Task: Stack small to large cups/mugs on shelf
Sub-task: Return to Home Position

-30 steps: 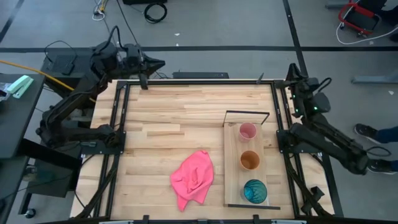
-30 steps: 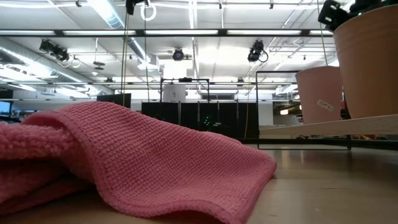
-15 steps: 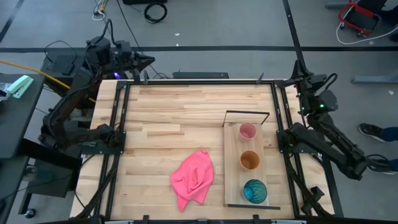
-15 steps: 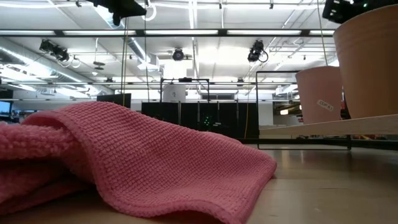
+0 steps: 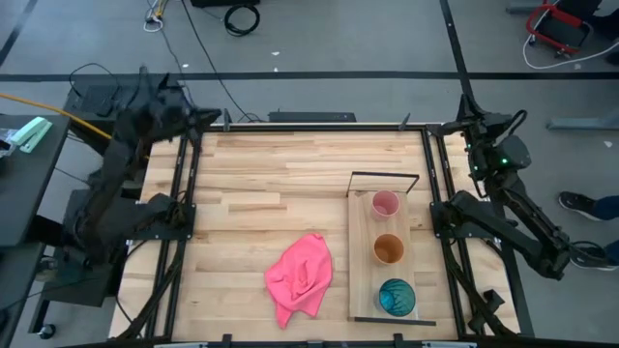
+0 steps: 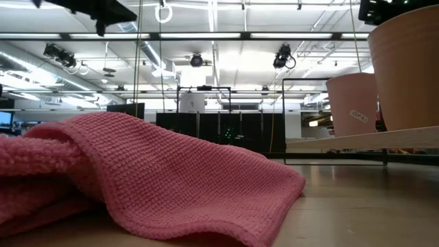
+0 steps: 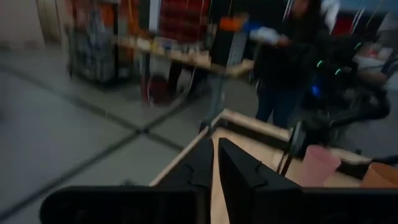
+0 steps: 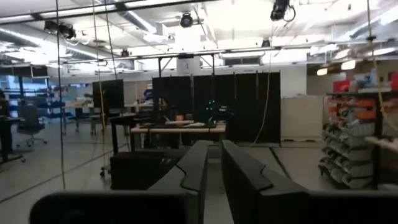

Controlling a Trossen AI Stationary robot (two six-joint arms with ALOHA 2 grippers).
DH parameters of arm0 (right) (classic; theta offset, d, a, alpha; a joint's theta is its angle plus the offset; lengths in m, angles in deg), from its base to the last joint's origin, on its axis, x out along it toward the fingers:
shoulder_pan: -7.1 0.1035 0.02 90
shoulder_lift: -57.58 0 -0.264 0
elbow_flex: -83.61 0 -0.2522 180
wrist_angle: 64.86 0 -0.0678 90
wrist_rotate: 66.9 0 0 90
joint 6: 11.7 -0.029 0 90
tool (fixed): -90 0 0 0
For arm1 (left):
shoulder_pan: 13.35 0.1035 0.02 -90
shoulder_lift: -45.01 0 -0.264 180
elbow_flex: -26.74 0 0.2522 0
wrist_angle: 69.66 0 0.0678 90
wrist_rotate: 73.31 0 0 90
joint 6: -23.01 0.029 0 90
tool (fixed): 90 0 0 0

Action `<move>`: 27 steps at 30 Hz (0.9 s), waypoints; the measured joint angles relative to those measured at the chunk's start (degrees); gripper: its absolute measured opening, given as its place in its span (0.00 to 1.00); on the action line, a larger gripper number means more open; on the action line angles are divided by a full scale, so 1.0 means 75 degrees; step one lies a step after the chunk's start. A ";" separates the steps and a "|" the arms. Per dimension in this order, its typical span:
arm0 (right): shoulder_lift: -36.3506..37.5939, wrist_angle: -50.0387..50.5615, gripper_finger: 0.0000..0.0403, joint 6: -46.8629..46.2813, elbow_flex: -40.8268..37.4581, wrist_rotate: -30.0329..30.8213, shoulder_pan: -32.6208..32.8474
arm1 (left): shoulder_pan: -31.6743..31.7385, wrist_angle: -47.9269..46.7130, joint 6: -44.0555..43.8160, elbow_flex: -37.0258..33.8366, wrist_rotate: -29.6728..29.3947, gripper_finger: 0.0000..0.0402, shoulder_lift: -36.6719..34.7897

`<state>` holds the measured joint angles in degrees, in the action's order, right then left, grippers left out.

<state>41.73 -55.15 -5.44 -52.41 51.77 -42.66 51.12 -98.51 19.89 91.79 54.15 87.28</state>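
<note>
Jaws apparently closed, left; slightly open, right

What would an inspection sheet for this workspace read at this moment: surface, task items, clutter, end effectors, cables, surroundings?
Surface: wooden tabletop inside a black frame.
Job's things: pink cup, orange cup and teal cup stand upright in a row on the shelf, apart, not nested.
Clutter: pink cloth, crumpled beside the shelf.
End effectors: left end effector and right end effector are near the table's back corners, fingers close together, empty.
Cables: yellow cable and coiled black cable off the table.
Surroundings: person's shoe on the floor at right.
</note>
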 joint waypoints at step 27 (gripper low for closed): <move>0.1750 -0.0331 0.14 -0.1614 -0.2201 -0.0579 0.0003 | -0.0105 0.2491 -0.1387 -0.3501 -0.0246 0.07 -0.2543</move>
<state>54.85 -57.63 -17.55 -68.92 47.43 -42.64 50.33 -79.83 9.49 65.53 52.31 68.21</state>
